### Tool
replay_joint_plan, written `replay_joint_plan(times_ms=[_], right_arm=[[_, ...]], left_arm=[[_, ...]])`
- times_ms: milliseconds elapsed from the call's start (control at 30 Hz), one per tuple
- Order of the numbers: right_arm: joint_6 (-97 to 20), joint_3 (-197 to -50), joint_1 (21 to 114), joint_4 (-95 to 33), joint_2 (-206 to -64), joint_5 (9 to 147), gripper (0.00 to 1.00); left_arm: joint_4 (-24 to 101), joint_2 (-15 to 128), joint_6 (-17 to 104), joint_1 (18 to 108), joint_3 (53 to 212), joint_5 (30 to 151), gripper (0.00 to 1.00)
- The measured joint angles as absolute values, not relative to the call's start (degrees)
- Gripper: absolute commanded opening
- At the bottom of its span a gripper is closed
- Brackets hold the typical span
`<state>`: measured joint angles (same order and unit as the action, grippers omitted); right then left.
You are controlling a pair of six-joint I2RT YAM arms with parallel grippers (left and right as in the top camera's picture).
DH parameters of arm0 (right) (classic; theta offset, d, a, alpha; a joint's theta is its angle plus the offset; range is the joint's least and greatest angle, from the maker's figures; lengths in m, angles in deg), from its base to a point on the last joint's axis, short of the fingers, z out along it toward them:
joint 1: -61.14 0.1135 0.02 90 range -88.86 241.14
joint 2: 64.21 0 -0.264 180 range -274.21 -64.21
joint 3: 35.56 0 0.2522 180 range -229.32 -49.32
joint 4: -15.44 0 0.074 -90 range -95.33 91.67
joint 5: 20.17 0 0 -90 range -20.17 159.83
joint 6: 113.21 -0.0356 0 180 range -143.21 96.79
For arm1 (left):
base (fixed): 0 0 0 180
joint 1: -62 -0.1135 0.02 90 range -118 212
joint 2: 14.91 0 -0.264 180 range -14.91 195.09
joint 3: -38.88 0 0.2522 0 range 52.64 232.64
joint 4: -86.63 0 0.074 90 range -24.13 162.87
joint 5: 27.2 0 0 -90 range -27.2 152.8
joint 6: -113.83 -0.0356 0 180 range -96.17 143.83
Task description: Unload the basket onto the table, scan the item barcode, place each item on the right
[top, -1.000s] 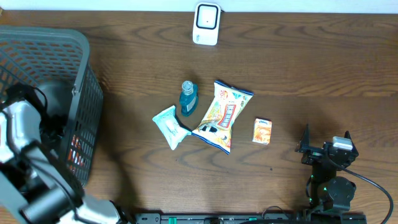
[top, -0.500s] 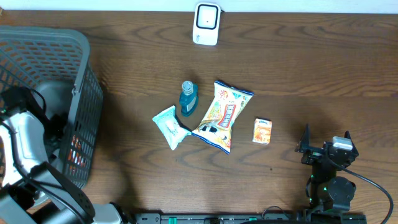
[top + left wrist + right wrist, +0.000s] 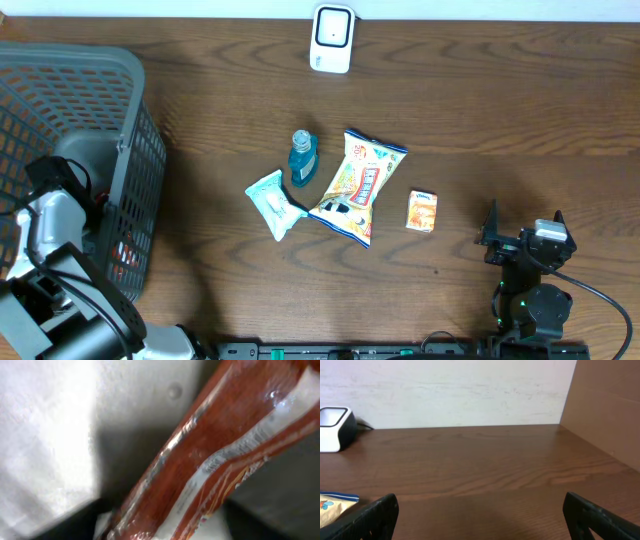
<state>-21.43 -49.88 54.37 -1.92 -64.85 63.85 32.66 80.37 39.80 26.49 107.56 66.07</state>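
Left claw, down in basket at bench's left, open, cannot tell whether closing, glossy red packet close beneath; best to pinch across packet's flat middle, lift clear of mesh, carry to scanner at far edge; right claw splayed, empty.

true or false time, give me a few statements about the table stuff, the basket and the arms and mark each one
1. The white scanner stands at the table's far edge, apart from the items. True.
2. The blue bottle lies right of the orange box. False: it lies left of it, with the snack bag between them.
3. The right gripper holds the snack bag. False: its fingers are spread and empty.
4. The left arm reaches into the gray basket. True.
5. A red packet fills the left wrist view. True.
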Motion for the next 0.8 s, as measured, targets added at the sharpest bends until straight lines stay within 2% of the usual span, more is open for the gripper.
replay_joint_plan(times_ms=[267,467,633,800], right_arm=[[-21.4,-49.9,54.4,-1.9,-64.9,63.9,0.99],[-21.4,-49.9,54.4,-1.9,-64.9,63.8,0.99],[-21.4,-49.9,54.4,-1.9,-64.9,63.9,0.99],[-21.4,-49.9,54.4,-1.9,-64.9,63.9,0.99]], left_arm=[[30.4,82.8,38.9,26.5,111.2,66.9,0.07],[17.4,83.4,38.6,26.4,122.1,65.9,0.07],[17.2,73.6,40.0,26.4,134.7,65.8,0.07],[17.9,61.3,43.2,26.4,139.6,67.8,0.07]])
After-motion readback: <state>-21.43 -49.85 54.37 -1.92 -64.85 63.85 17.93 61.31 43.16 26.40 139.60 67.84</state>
